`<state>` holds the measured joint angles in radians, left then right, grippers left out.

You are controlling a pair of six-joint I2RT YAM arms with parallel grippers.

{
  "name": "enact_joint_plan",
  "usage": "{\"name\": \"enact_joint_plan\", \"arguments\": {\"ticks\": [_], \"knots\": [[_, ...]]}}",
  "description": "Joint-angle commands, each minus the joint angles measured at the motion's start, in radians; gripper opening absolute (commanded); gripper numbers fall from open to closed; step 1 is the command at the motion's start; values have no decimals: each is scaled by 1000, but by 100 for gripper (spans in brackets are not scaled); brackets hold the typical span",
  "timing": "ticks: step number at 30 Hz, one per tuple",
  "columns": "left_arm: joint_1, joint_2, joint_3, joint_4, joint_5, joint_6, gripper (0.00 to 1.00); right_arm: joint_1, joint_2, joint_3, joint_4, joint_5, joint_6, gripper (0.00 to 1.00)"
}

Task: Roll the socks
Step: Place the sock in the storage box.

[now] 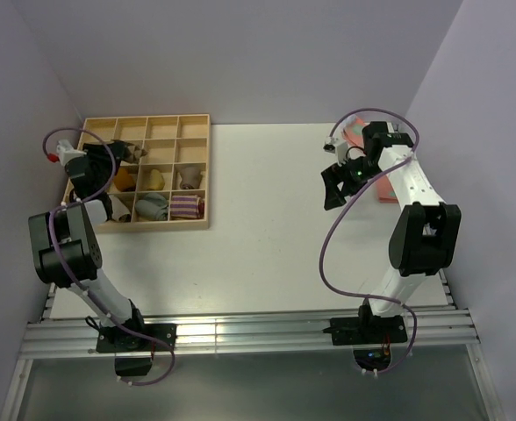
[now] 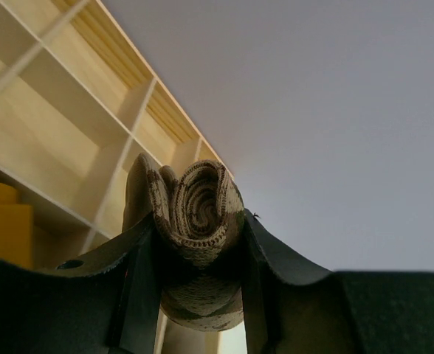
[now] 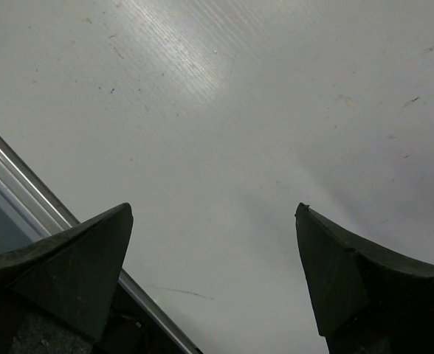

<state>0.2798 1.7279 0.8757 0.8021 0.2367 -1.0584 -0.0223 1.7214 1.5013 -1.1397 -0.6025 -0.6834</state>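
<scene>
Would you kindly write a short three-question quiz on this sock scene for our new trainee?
1. Fill in (nearest or farthest): the striped roll lies in the wooden tray's row ____ the table's near edge.
2. True or false: the left gripper is shut on a rolled checked sock.
3. Pick one. The right gripper is: A) open over the table; B) shut on the checked sock; C) open inside the wooden tray.

Key: 1 nearest; 2 true; 3 A.
</scene>
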Motion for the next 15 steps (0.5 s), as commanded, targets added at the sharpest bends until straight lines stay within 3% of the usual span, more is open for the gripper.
{"name": "enact_joint_plan", "arguments": {"ticks": [1,15], "knots": [[64,28,28,198,88,25,0,-2,17,53,17,-16,-37,98],[182,111,97,58,29,190,0,18,38,57,24,-20,-58,98]]}}
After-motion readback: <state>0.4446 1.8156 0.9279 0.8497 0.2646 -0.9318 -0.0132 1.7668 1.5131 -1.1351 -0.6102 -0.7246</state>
